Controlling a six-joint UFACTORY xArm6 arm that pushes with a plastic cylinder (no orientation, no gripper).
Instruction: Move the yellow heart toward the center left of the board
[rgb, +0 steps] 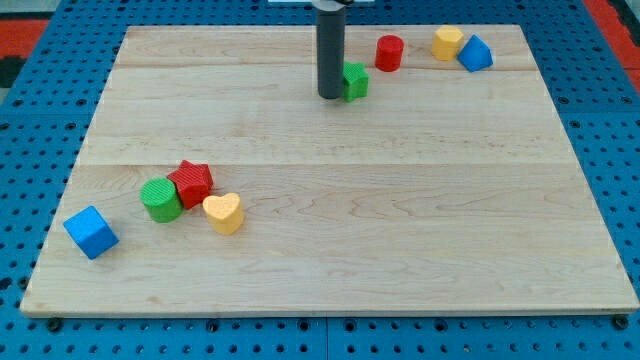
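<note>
Firstly, in the camera view, my tip (330, 96) stood near the view's top, a little left of the middle of the wooden board (400, 230). This arm carried no pincer at all, only the dark rod, so nothing was held by it. The tip touched, or almost touched, the left side of a small green star (356, 81); the rod covered part of it.

To the view's right of that block stood a red cylinder (389, 52). Further right, close to the top right corner, a yellow block (447, 42) and a blue block (475, 53) were side by side and touching.

The yellow heart (224, 212) lay in the lower left part of the board, well apart from my tip. Just beside it, up and to the left, was a red star (191, 182), and the two seemed to touch. A green cylinder (161, 199) pressed against the star on its left. A blue cube (91, 231) sat alone near the board's left edge, lower than the others.
</note>
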